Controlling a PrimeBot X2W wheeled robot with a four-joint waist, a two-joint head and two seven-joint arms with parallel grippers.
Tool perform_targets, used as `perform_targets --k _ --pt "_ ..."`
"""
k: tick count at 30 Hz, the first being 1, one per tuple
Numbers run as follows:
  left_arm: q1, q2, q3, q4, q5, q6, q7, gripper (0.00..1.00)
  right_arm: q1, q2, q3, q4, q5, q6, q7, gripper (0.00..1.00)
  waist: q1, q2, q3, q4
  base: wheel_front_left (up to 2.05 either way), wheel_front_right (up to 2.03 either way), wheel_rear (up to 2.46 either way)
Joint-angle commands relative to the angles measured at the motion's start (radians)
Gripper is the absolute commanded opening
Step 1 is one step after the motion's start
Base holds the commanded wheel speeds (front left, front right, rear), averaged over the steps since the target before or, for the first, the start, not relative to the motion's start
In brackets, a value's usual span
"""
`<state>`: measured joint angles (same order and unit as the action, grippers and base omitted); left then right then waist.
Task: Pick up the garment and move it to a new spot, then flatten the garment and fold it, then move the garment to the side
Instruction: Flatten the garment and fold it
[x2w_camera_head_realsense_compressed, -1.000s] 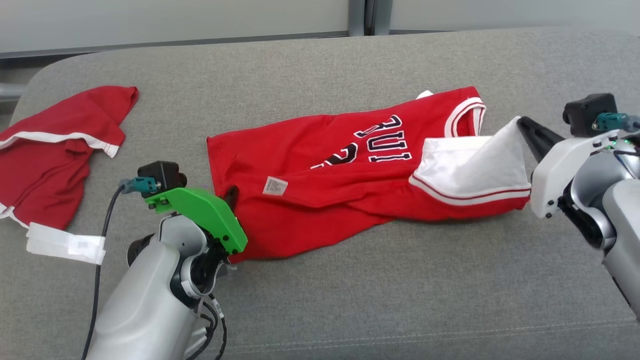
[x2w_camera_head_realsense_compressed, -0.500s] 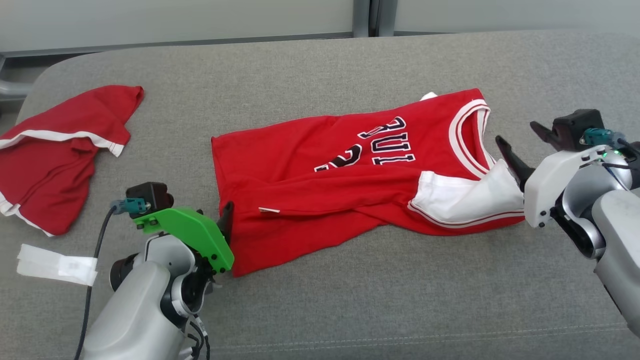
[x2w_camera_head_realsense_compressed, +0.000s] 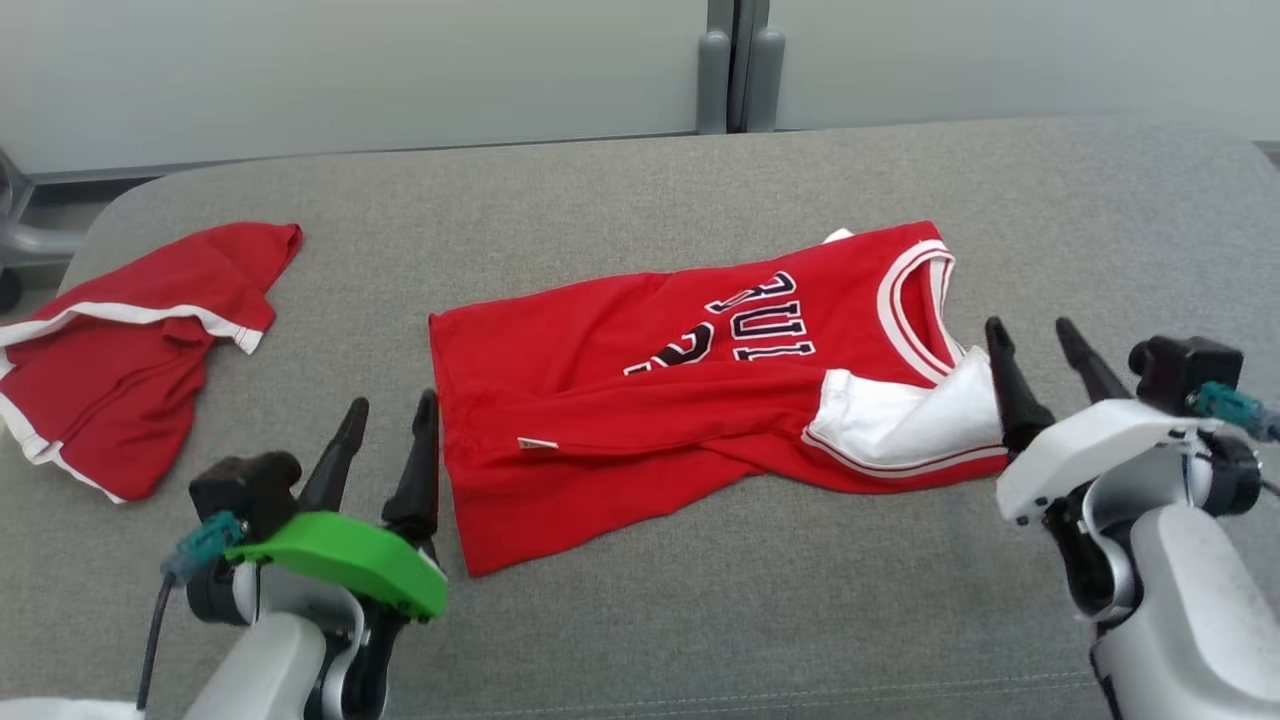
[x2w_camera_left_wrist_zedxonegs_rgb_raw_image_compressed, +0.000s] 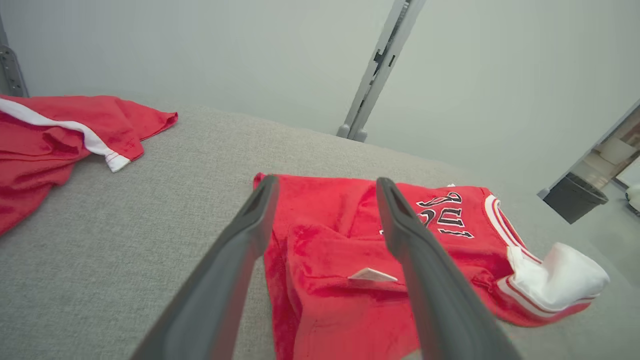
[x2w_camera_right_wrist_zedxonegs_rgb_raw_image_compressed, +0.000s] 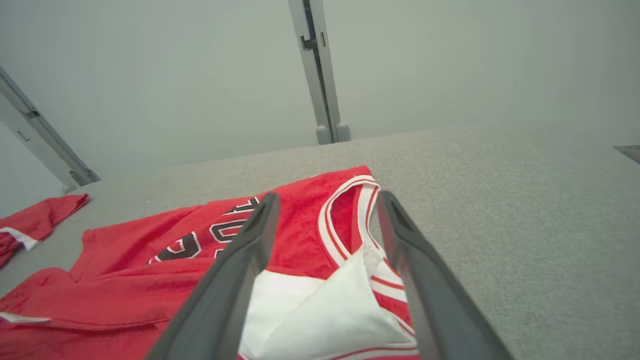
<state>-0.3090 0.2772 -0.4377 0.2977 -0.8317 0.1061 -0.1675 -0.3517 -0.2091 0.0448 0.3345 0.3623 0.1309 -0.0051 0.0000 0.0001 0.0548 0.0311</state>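
– While the cushion (x2w_camera_head_realsense_compressed: 700, 600) is carrying the jersey (x2w_camera_head_realsense_compressed: 640, 400) rumpled at its middle, near side doubled over, what is worrying you?
– First, the other red garment (x2w_camera_head_realsense_compressed: 130, 370) is lying well apart at the left. A wide sweep that way is risking tangling the two.
– And the tools?
– Both are gaping wide, holding nothing. The left tool (x2w_camera_head_realsense_compressed: 392, 402) is hovering just beside the hem (x2w_camera_head_realsense_compressed: 447, 420), and the right tool (x2w_camera_head_realsense_compressed: 1028, 326) is hanging by the white flap (x2w_camera_head_realsense_compressed: 920, 425). If either is pinching two layers, I am guessing the fold is getting dragged, not flattened. The label (x2w_camera_head_realsense_compressed: 537, 442) is sticking out, inviting a snag.
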Motion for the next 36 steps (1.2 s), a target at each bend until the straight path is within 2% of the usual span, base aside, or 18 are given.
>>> perform_targets --k 1,2,5,10,13,20,24,30,36 --pt "0.029 0.022 -0.014 -0.006 0.022 -0.015 -0.013 1.00 0.027 0.025 -0.013 -0.010 -0.006 0.000 0.005 1.00 0.0000 -0.0001 -0.025 -0.014 0.00 0.00 0.00" --pt "0.049 0.039 -0.020 -0.011 0.044 -0.017 -0.031 1.00 0.049 0.059 -0.038 -0.016 -0.007 0.000 0.015 1.00 0.0000 -0.0001 -0.034 -0.018 0.00 0.00 0.00" --pt "0.106 0.042 -0.004 -0.035 0.079 0.016 -0.072 1.00 0.112 0.117 -0.093 -0.046 -0.025 0.000 0.048 1.00 0.0000 -0.0001 -0.062 -0.026 0.00 0.00 0.00" --pt "0.193 0.057 -0.007 -0.079 0.124 0.076 -0.081 1.00 0.198 0.154 -0.126 -0.094 -0.034 0.000 0.120 1.00 0.0000 -0.0001 -0.089 -0.035 0.00 0.00 0.00" --pt "0.248 0.066 -0.018 -0.104 0.098 0.115 -0.008 1.00 0.254 0.157 -0.134 -0.098 0.003 0.000 0.184 1.00 0.0000 -0.0001 -0.106 -0.036 0.00 0.00 0.00" --pt "0.311 0.112 -0.043 -0.166 0.097 0.170 0.109 1.00 0.298 0.157 -0.132 -0.093 0.034 0.000 0.251 1.00 0.0000 -0.0001 -0.121 -0.034 0.00 0.00 0.00" --pt "0.328 0.137 -0.042 -0.193 0.119 0.202 0.117 1.00 0.310 0.157 -0.135 -0.095 0.029 0.000 0.250 1.00 0.0000 -0.0001 -0.123 -0.030 0.00 0.00 0.00" --pt "0.356 0.139 0.013 -0.221 0.113 0.270 0.074 1.00 0.316 0.158 -0.127 -0.080 0.038 0.000 0.195 1.00 0.0000 -0.0001 -0.128 -0.027 0.00 0.00 0.00" --pt "0.388 0.144 0.067 -0.248 0.085 0.290 0.037 1.00 0.299 0.157 -0.075 -0.066 0.043 0.000 0.144 1.00 0.0000 -0.0001 -0.135 -0.018 0.00 0.00 0.00"
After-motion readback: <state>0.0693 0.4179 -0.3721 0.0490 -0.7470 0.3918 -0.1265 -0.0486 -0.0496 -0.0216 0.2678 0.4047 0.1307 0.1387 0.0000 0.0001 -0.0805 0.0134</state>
